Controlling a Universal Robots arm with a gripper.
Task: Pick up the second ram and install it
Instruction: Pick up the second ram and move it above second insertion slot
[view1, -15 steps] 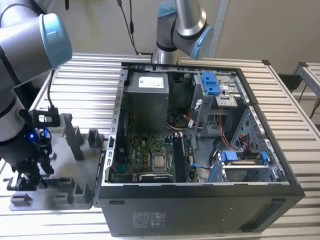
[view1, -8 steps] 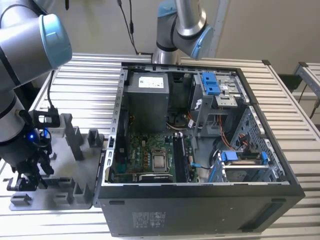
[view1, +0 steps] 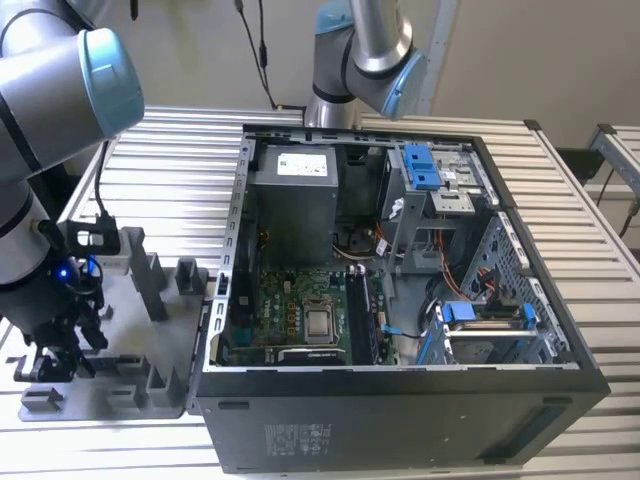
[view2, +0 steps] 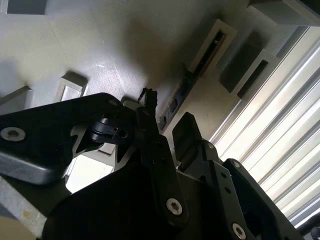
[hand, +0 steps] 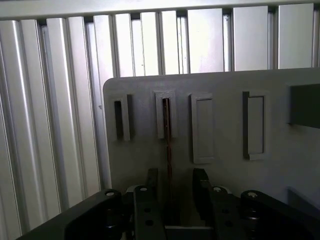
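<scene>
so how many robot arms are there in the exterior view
1. One arm at the exterior view's left, over the grey fixture; its base behind the open computer case. More may be off-frame.

The second ram (hand: 167, 150) is a thin, dark board stick. In the first wrist view it stands on edge, seen edge-on. One end is seated in a raised slot of the grey fixture (hand: 280, 165), and the other lies between the spread fingers of the end effector (hand: 175, 176). The second wrist view shows small dark chips along its face (view2: 181, 92).
</scene>
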